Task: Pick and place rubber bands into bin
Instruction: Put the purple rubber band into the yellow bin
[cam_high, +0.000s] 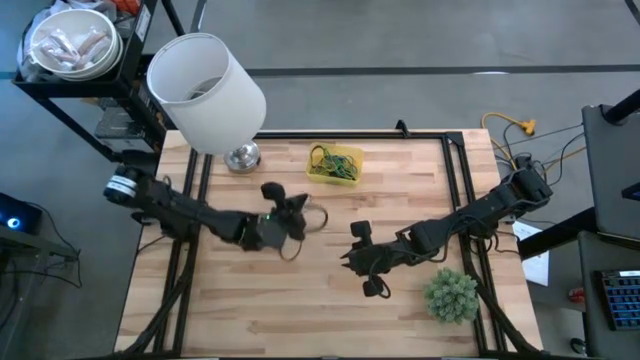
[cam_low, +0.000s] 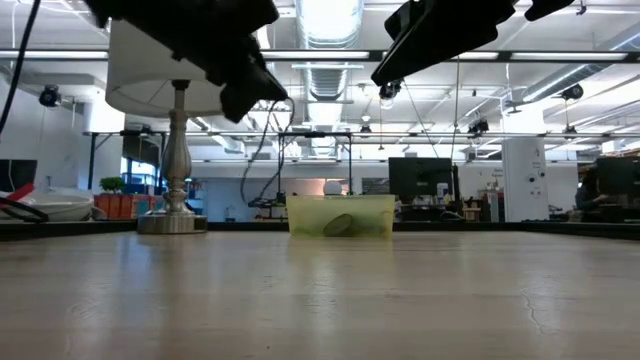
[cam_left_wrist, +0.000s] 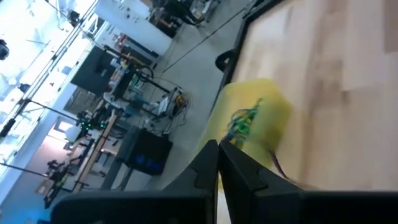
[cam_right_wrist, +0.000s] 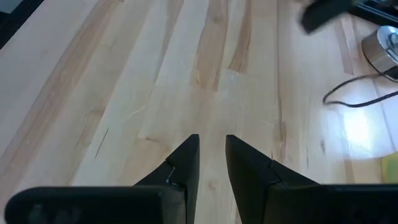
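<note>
The bin (cam_high: 335, 163) is a small yellow translucent tray at the table's far middle, with green and dark rubber bands (cam_high: 330, 160) heaped in it; it also shows in the low view (cam_low: 340, 215) and the left wrist view (cam_left_wrist: 261, 115). My left gripper (cam_high: 300, 215) hovers above the table just near-left of the bin, shut, with a thin brownish rubber band (cam_high: 318, 218) looping from its tips. My right gripper (cam_high: 352, 258) hangs over the table's middle, narrowly open (cam_right_wrist: 212, 149) and empty above bare wood. My left gripper pinches a thin rubber band between its shut fingertips (cam_left_wrist: 219, 155). Which part of the loop it has is hidden by the fingers. A short dark strand (cam_left_wrist: 275, 163) trails free beside the tips, and the band hangs slack, lifted clear of the table.
A lamp with a big white shade (cam_high: 205, 80) and a metal base (cam_high: 241, 157) stands at the far left. A small green plant (cam_high: 452, 295) sits near the right edge. A shelf with a white bowl (cam_high: 72, 45) stands off the far-left corner.
</note>
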